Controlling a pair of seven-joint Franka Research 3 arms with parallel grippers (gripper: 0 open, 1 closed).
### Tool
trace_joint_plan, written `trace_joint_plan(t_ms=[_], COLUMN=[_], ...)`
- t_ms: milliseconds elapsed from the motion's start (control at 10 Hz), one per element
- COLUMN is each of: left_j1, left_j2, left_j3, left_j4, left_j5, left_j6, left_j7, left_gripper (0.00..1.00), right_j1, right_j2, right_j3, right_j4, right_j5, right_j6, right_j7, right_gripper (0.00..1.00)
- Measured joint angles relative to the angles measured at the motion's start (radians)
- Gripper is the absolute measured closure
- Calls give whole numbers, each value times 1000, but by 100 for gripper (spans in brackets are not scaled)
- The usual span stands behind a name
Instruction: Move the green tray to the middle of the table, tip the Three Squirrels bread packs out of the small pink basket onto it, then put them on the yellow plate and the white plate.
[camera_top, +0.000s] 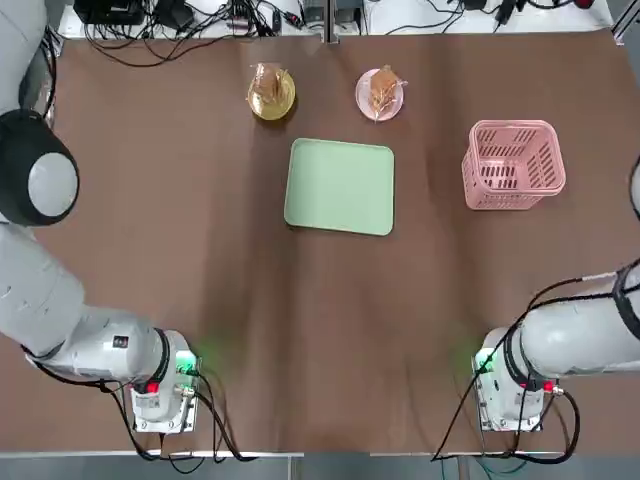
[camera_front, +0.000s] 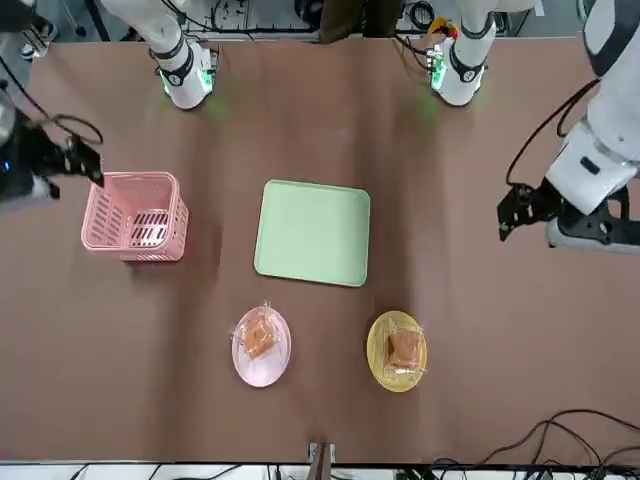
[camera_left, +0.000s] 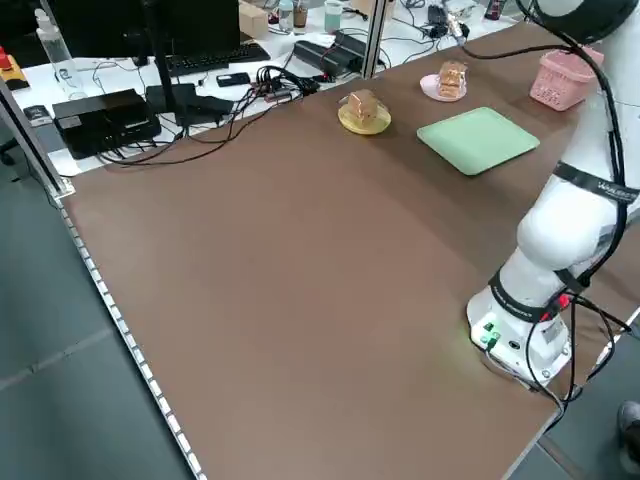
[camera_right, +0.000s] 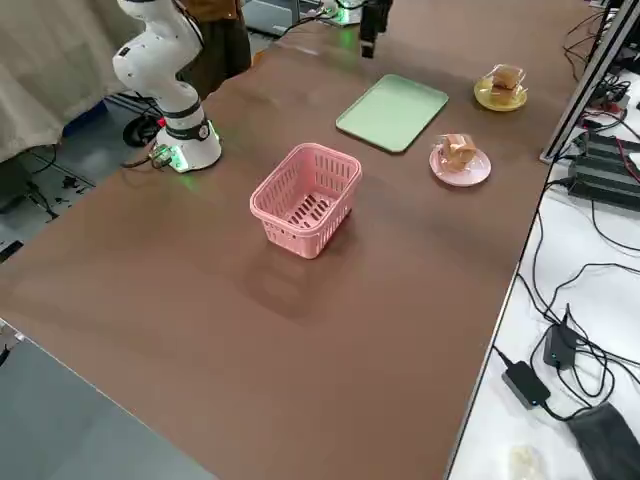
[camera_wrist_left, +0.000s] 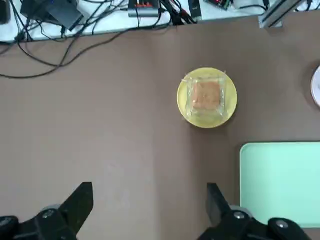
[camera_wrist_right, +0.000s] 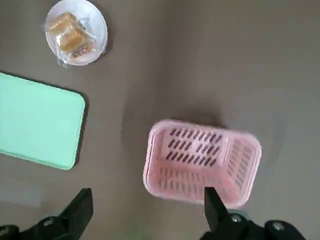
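a: starting from the desk's left edge, we see the left gripper (camera_wrist_left: 149, 210) hanging above bare desk (camera_top: 180, 250), its fingers (camera_wrist_left: 80, 202) spread wide apart and holding nothing.

b: agreed. next along the far edge we find the yellow plate (camera_top: 271, 94) with one of the three squirrels bread packs (camera_top: 267, 82) lying on it.

a: then the green tray (camera_top: 340, 186) lies flat at the middle of the desk, nothing on it. just right of the yellow plate, also near the far edge, the white plate (camera_top: 380, 95) carries a second bread pack (camera_top: 383, 88).

b: further right we have the small pink basket (camera_top: 513, 165), upright toward the right edge, well apart from the tray. we see no pack inside it.

a: and the right gripper (camera_wrist_right: 149, 210) hangs over the desk by the basket, fingers wide apart as well, gripping nothing.
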Motion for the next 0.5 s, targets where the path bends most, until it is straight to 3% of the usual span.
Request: trace_joint_plan(t_ms=[300, 500], left_j1=[-18, -18], left_j2=[-126, -182], left_j3=[15, 22], left_j4=[-187, -264], left_j5=[-12, -12], left_j6=[117, 148], left_j7=[1, 1], left_gripper=[0, 0], right_j1=[-39, -39], right_j2=[-8, -8], right_j3=[4, 11], right_j4=[-25, -26], right_j5=[0, 1], right_j6=[-2, 2], right_j7=[42, 47], right_gripper=[1, 2])
